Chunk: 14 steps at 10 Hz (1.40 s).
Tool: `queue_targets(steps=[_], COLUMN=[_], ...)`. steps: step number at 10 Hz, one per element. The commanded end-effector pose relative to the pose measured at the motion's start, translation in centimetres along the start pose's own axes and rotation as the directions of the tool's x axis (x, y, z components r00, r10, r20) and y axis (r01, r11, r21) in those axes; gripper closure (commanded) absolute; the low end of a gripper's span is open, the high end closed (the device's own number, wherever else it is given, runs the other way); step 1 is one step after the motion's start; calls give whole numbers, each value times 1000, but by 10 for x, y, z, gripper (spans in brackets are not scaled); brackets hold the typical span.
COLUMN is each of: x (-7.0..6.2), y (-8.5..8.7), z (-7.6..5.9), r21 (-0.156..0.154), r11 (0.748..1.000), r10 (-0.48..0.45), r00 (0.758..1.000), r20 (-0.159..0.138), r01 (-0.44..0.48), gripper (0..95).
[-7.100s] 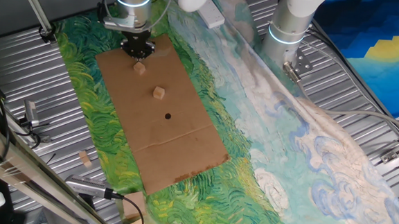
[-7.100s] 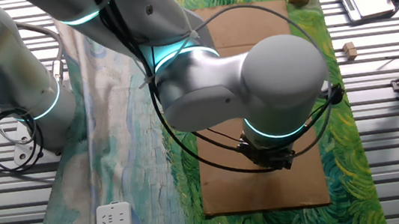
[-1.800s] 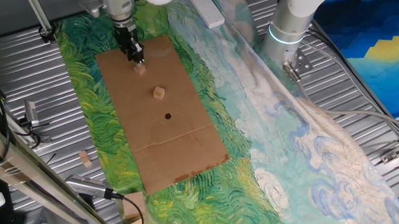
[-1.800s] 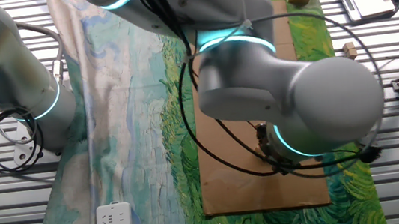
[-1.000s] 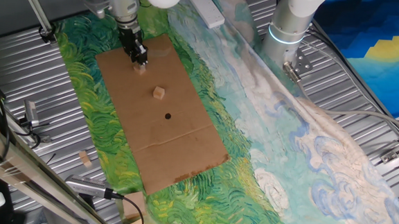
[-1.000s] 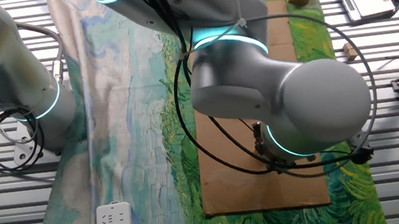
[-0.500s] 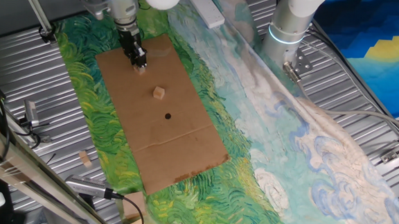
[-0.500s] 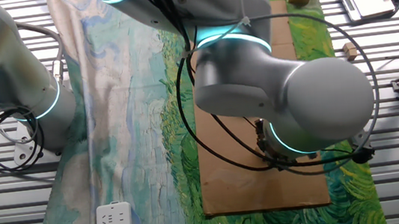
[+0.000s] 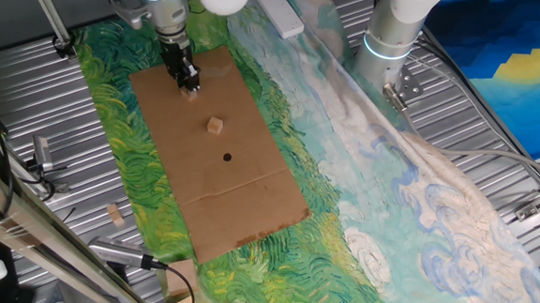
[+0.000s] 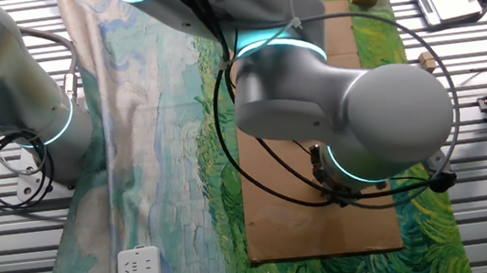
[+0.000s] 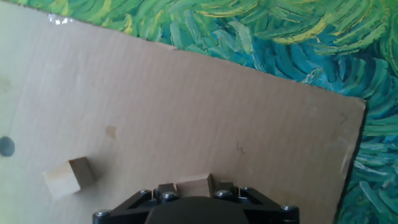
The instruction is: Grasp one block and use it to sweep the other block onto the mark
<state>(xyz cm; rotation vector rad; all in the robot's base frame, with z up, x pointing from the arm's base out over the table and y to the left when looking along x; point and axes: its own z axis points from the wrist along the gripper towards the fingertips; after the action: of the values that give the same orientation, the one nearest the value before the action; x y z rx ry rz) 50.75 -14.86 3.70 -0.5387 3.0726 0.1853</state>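
Hand view looks down along the end effector, whose two fingers are closed on a small wooden block pinched between them at the bottom edge of the picture; a second wooden block lies free on the brown cardboard sheet off to the left, tilted relative to the sheet's edges, and the mark, a small dark round dot, sits at the far left edge beyond it, apart from that block. One fixed view shows the arm reaching down near the far end of the cardboard sheet, with the end effector low over the sheet and the gripped block just showing under its tips; the free block rests near the middle of the sheet, and the mark lies just beyond it, so the three fall roughly in a line along the sheet. A stray wooden piece lies on the metal slats beside the green painted cloth covering the counter. From the other fixed view the arm's bulky joints hide both blocks and part of the end effector
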Motion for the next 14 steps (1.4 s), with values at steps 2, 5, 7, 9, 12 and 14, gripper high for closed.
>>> queue_targets(steps=[2, 5, 7, 9, 12, 14], x=[0, 1, 1, 1, 1, 1], y=[-2, -3, -3, -3, -2, -2], z=[5, 8, 8, 8, 7, 6], r21=[0, 66, 121, 115, 106, 88], r11=[1000, 994, 958, 911, 802, 715], r10=[-15, -87, -250, -388, -578, -685], r00=[1000, 996, 964, 917, 808, 720], r20=[1, -36, -85, -96, -115, -115], r01=[15, 89, 259, 397, 588, 694], gripper=[570, 950, 950, 950, 950, 950])
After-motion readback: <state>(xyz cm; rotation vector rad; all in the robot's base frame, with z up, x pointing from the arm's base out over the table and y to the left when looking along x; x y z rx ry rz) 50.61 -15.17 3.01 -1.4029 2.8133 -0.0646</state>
